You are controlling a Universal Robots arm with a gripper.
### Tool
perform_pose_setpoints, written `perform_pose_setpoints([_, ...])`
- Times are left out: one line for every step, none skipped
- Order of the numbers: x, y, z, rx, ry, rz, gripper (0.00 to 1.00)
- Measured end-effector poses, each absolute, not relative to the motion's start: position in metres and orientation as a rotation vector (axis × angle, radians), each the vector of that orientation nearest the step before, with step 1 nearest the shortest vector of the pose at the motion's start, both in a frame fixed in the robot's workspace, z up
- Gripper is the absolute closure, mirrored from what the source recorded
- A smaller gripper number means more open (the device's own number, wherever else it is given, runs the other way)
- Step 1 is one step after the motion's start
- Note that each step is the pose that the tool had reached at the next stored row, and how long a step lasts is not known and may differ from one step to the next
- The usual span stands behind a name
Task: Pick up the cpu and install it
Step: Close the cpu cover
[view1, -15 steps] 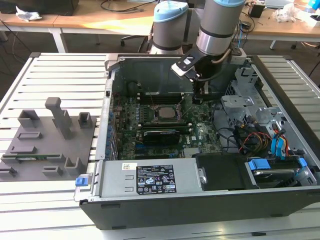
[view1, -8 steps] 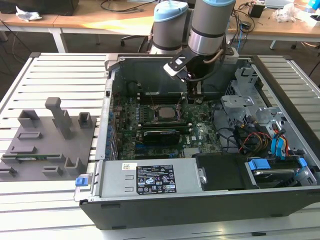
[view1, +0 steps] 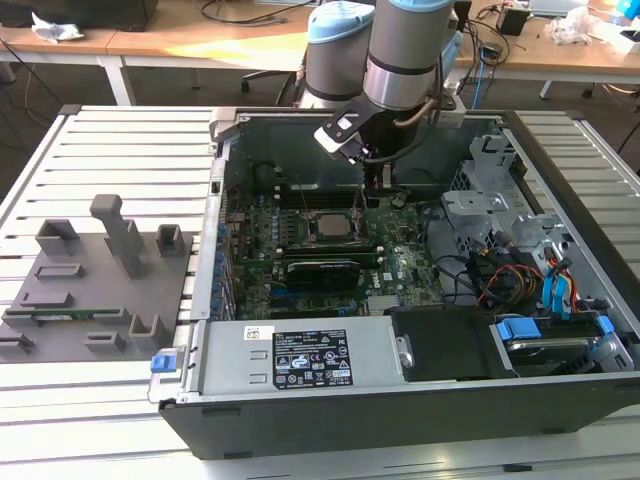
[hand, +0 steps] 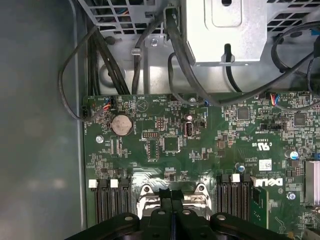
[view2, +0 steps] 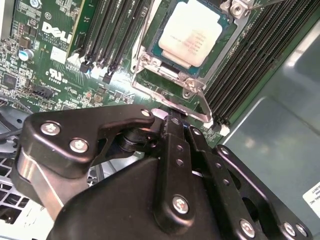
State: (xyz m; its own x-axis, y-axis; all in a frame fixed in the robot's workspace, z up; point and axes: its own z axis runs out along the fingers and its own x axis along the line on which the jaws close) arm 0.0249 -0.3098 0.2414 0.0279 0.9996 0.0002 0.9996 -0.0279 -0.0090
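A big computer box lies open on a table made of long white bars, so the arm can reach down into it from above. At the bottom of the box is the green board. The cpu is a shiny square chip, and it lies flat in the middle of that board. In the second wrist view the cpu sits inside its metal holder, with long black slots on both sides of it. It looks like the chip is already in its place, because it lies level and the holder fits all around it. I cannot tell if the holder is locked down. The gripper hangs low over the board, just beside the chip, on the exterior view's right and a bit farther back. In the second wrist view the gripper has its two fingers pressed together, and nothing is between them. The first wrist view shows the gripper the same way, with only a thin line between the fingers. The tips point at the edge of the holder, but I cannot tell if they touch it. On the exterior view's left, right next to the box, a gray tray with little stands rests on the table.
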Motion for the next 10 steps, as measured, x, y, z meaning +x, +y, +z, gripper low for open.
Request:
perform_pose_setpoints([0.0230, -0.3098, 0.2413, -2.247, -2.186, 0.010, 0.89])
perform_pose_setpoints([0.0215, -0.3098, 0.2413, -2.247, -2.186, 0.010, 0.89])
perform_pose_setpoints([0.0207, -0.3098, 0.2413, -2.247, -2.186, 0.010, 0.89])
perform_pose_setpoints([0.0200, -0.3098, 0.2413, -2.248, -2.186, 0.010, 0.89])
perform_pose_setpoints([0.0193, -0.3098, 0.2413, -2.248, -2.186, 0.010, 0.89])
perform_pose_setpoints([0.0189, -0.3098, 0.2412, -2.247, -2.186, 0.010, 0.89])
perform_pose_setpoints([0.0188, -0.3098, 0.2413, -2.247, -2.186, 0.010, 0.89])
perform_pose_setpoints([0.0187, -0.3098, 0.2413, -2.247, -2.186, 0.010, 0.89])
perform_pose_setpoints([0.0187, -0.3098, 0.2413, -2.247, -2.186, 0.010, 0.89])
perform_pose_setpoints([0.0187, -0.3098, 0.2412, -2.247, -2.186, 0.010, 0.89])
